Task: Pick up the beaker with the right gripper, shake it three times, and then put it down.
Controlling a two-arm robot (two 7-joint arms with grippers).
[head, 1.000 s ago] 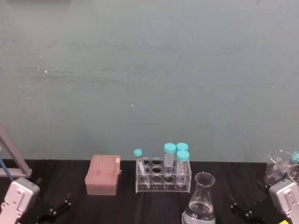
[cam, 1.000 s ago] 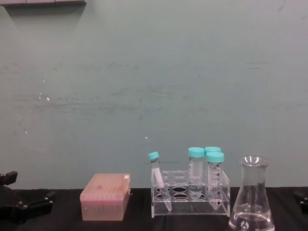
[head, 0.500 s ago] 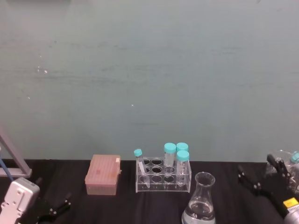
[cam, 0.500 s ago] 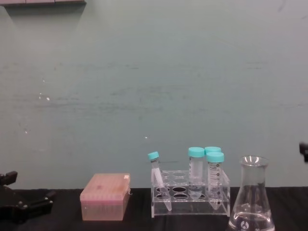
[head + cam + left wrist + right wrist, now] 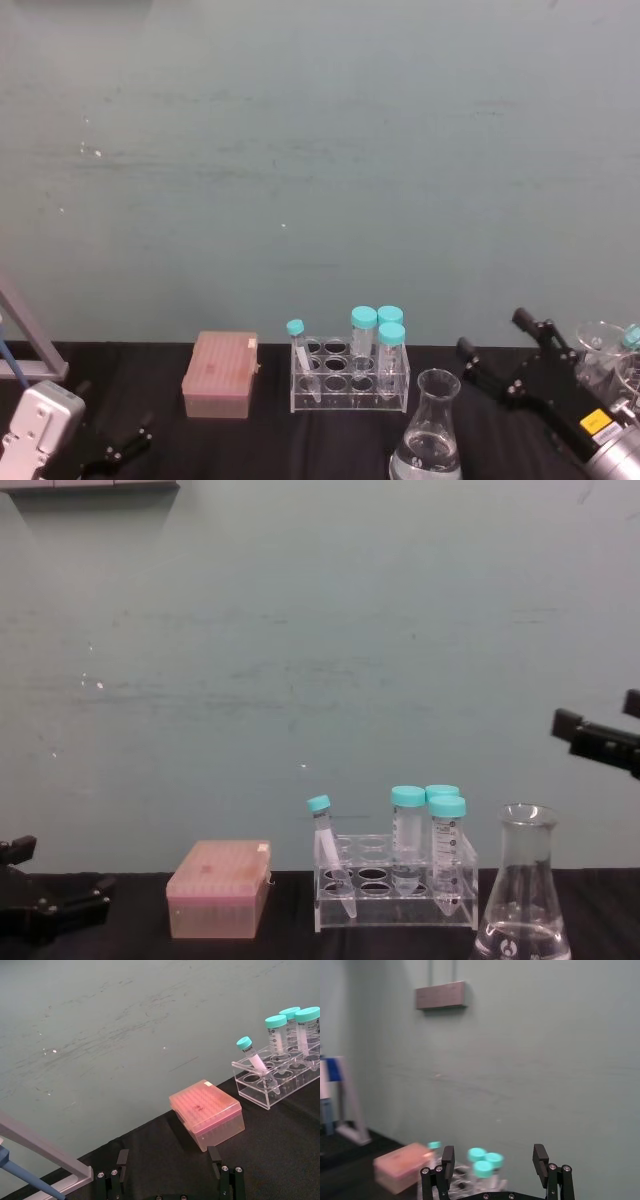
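Note:
The beaker (image 5: 430, 428) is a clear conical flask with a little liquid, standing on the black table in front of the tube rack, toward the right; the chest view shows the beaker (image 5: 523, 895) at lower right. My right gripper (image 5: 492, 334) hangs open, empty, in the air to the right of the flask's rim. In the chest view the right gripper (image 5: 597, 714) sits higher than the rim, apart from the glass. Its wrist view shows the right gripper (image 5: 493, 1156) with its jaws wide apart. My left gripper (image 5: 113, 410) rests open at the table's near left.
A clear rack (image 5: 350, 378) with teal-capped tubes (image 5: 391, 335) stands behind the flask. A pink tip box (image 5: 220, 375) lies left of the rack. More glassware (image 5: 598, 350) stands at the far right, and a pipette stand (image 5: 25, 340) at the far left. A teal wall rises behind.
My right gripper has risen from the table's near right corner and swung left toward the flask. The left arm and the flask have not moved.

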